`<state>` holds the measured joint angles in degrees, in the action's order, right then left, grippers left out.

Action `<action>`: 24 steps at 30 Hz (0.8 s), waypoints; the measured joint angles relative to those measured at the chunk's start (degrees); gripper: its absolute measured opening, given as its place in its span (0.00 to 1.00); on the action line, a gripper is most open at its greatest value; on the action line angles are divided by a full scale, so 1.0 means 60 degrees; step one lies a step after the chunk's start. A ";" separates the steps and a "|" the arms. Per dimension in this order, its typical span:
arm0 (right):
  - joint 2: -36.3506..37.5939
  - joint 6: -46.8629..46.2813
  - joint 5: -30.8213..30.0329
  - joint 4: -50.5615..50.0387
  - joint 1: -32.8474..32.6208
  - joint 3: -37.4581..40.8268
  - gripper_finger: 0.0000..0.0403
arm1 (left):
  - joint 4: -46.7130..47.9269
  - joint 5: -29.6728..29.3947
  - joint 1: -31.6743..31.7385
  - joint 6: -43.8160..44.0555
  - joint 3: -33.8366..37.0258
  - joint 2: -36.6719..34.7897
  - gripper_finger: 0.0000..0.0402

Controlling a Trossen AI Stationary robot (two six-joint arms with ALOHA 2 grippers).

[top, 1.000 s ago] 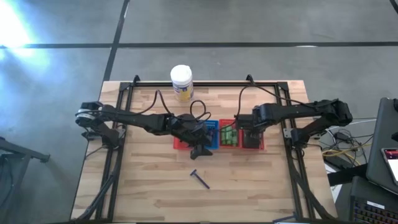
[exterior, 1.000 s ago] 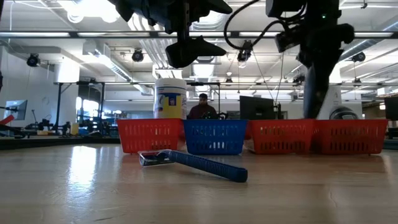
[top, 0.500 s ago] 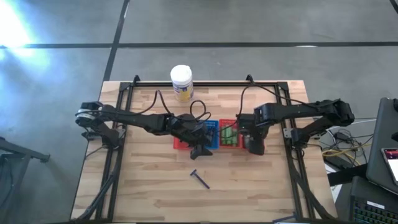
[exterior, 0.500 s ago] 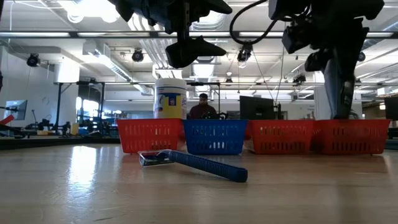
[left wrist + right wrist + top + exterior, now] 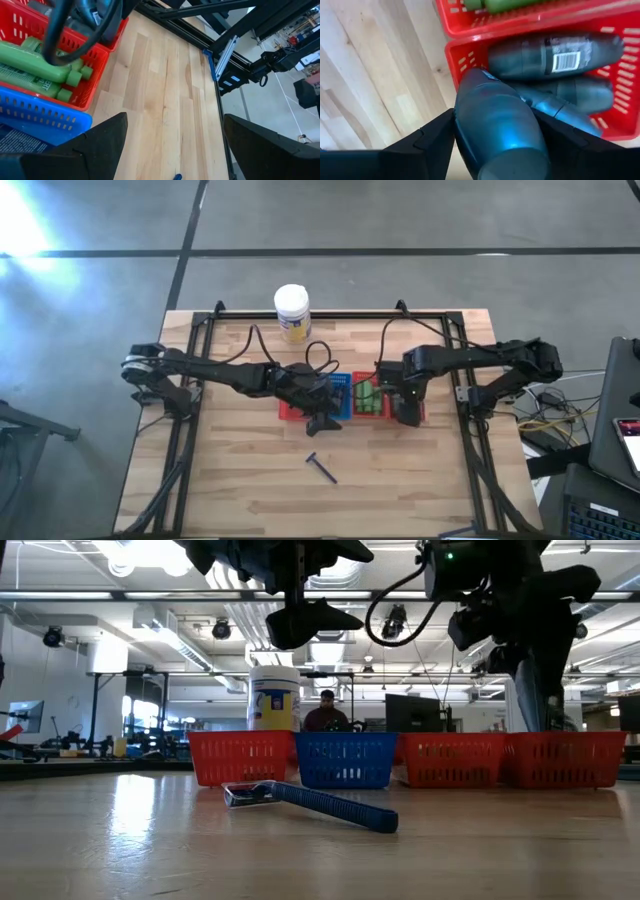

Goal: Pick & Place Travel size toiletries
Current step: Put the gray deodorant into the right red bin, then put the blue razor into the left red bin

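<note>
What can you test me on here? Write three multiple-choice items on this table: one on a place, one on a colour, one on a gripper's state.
1. The blue razor lies
A. on a shelf
B. on the bare table
C. on the floor

2. The bottles in the red basket next to the blue basket are
A. green
B. yellow
C. white

3. The right gripper is
A. open and empty
B. shut on a grey bottle
C. shut on the razor

Answers:
1 B: the high view shows it alone on the wood, apart from the baskets.
2 A: the left wrist view shows bright green bottles lying in it.
3 B: the right wrist view shows the bottle clamped between both fingers.
</note>
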<state>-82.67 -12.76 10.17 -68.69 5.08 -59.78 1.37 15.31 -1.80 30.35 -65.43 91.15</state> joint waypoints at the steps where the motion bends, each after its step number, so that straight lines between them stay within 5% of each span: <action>1: 0.0010 0.0047 -0.0010 -0.0013 0.0022 -0.0048 0.57 | 0.0000 0.0000 -0.0009 0.0000 0.0000 0.0000 0.83; 8: 0.0138 0.0388 -0.0367 -0.0023 0.0186 -0.0612 0.65 | 0.0000 0.0000 -0.0022 0.0015 0.0000 0.0000 0.83; 16: 0.0142 0.0137 -0.3388 -0.0450 0.0482 -0.0547 0.71 | 0.0004 0.0000 -0.0024 -0.0018 0.0018 0.0000 0.83; 24: 0.0165 -0.0067 -0.3528 -0.0521 0.0809 -0.0706 0.69 | 0.0004 -0.0049 -0.0025 -0.0039 0.0018 0.0000 0.83</action>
<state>-81.69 -13.16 -10.99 -71.82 9.93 -64.01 1.39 15.02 -1.96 30.12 -65.32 91.15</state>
